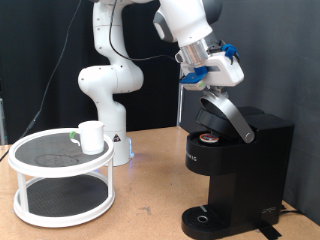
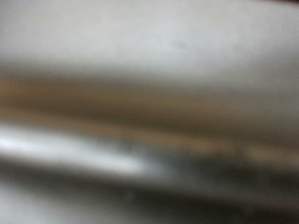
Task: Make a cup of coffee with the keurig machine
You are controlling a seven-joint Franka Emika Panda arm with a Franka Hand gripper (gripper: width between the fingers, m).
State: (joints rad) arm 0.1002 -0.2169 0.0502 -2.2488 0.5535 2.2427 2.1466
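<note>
The black keurig machine (image 1: 240, 165) stands at the exterior view's right with its hinged lid (image 1: 226, 113) raised. A pod (image 1: 207, 138) sits in the uncovered chamber. My gripper (image 1: 205, 86) hangs right at the upper end of the raised lid, touching or nearly touching it. The wrist view is only a blurred, very close silvery bar (image 2: 112, 154). The white cup (image 1: 92, 136) stands upright on the top shelf of a round white stand (image 1: 40, 168) at the left, far from the gripper. The machine's round drip base (image 1: 205, 217) has nothing on it.
The cup on the stand's dark mesh top has a green-marked handle. The arm's white base (image 1: 112, 140) rises behind the stand. A black curtain closes off the back. Brown tabletop (image 1: 150, 200) lies between the stand and the machine.
</note>
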